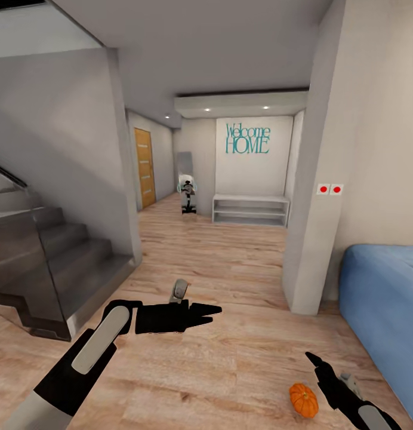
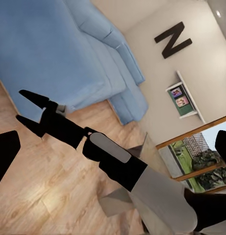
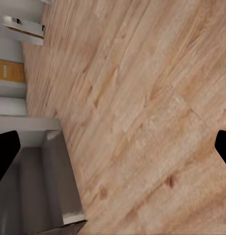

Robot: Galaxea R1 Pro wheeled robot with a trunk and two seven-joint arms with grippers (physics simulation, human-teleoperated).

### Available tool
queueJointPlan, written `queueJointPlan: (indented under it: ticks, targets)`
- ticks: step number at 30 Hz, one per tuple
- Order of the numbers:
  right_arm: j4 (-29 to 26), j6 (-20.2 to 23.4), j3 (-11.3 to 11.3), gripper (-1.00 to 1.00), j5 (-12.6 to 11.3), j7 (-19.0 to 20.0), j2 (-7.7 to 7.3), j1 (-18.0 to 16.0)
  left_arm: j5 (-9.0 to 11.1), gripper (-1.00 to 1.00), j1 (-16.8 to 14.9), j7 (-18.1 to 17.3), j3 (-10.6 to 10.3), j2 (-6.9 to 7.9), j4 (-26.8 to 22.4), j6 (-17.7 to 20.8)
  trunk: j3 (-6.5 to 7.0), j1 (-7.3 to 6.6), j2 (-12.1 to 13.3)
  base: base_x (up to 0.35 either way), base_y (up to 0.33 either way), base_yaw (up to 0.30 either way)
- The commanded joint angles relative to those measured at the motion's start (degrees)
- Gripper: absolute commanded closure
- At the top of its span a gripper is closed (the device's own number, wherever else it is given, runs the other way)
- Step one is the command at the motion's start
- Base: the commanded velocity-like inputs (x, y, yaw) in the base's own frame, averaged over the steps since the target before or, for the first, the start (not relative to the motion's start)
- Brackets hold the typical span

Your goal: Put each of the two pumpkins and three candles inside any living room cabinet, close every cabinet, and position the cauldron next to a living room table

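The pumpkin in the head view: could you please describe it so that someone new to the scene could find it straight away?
Start at the big blue sofa on the right. On the wooden floor in front of it, just beside the right gripper, lies the pumpkin. It is the one small, round, ribbed orange thing on the bare planks.

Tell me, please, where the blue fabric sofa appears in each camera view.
Head view: the blue fabric sofa sits at the right edge, in the lower half.
Left wrist view: it spreads across the upper left.
Right wrist view: pale wooden plank floor and grey stairs.
Shared landmark: the plank floor, seen in all three views.
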Motion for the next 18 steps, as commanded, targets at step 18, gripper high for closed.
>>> queueJointPlan:
  ticks: [18]
  targets:
    - [0.27,5.15,-0.33,-1.00,-0.43,-5.42,-1.72,-0.04,-0.84,-1.00,-0.06,-2.05,-0.10,0.55,-2.19,0.01,-0.07,0.03,-0.03,0.131,0.000,0.000]
